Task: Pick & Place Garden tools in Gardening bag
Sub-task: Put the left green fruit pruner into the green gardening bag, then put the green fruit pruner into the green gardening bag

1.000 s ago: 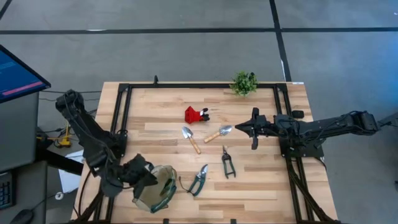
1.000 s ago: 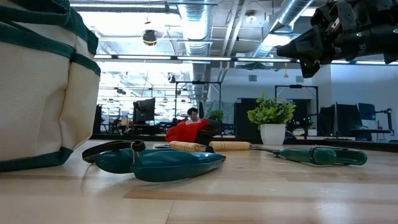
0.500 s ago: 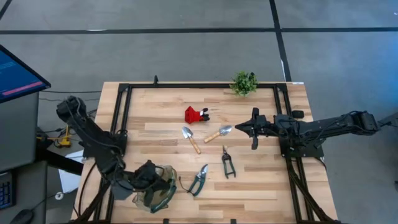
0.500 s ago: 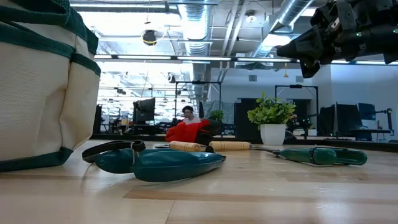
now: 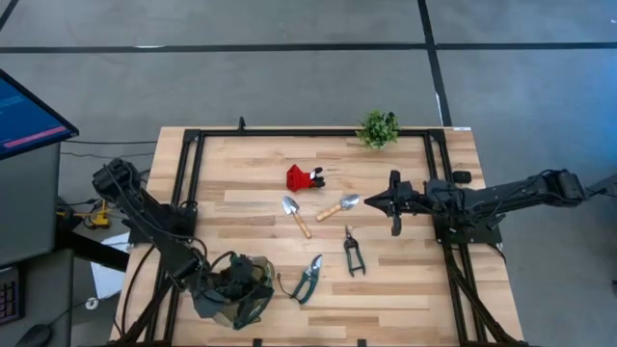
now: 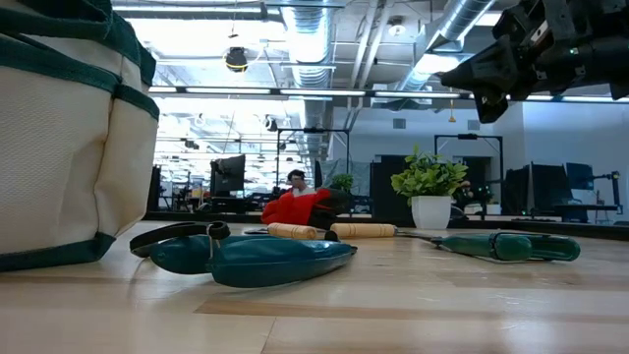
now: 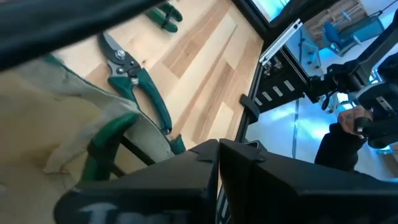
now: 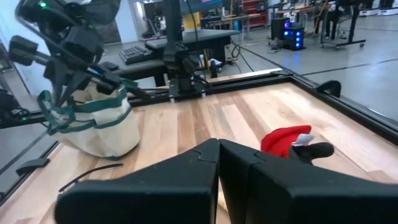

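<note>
The tan gardening bag (image 5: pixel 253 297) with green trim stands near the table's front left corner, and fills the left of the low view (image 6: pixel 59 147). My left gripper (image 5: pixel 224 285) is shut and slants down over the bag's right rim. On the table lie two pairs of green-handled shears (image 5: pixel 308 280), two wooden-handled trowels (image 5: pixel 296 214) (image 5: pixel 339 206) and a red-and-black tool (image 5: pixel 304 177). My right gripper (image 5: pixel 371 200) hangs shut above the table, just right of the trowels, and holds nothing. My left gripper's shut fingers (image 7: pixel 186 180) point slantwise down beside the bag's green-trimmed rim (image 7: pixel 109 134). Nothing shows between them. I cannot tell whether they touch the cloth, because the gripper itself covers that spot in the high view.
A small potted plant (image 5: pixel 378 127) stands at the table's far edge. A black frame (image 5: pixel 193 193) runs around the tabletop. Bare wood lies at the near right between the shears and the right arm's base (image 5: pixel 468 226).
My left gripper has moved toward the table's near edge and right, sinking onto the bag's rim, and has shut. The bag and the tools have stayed where they were.
</note>
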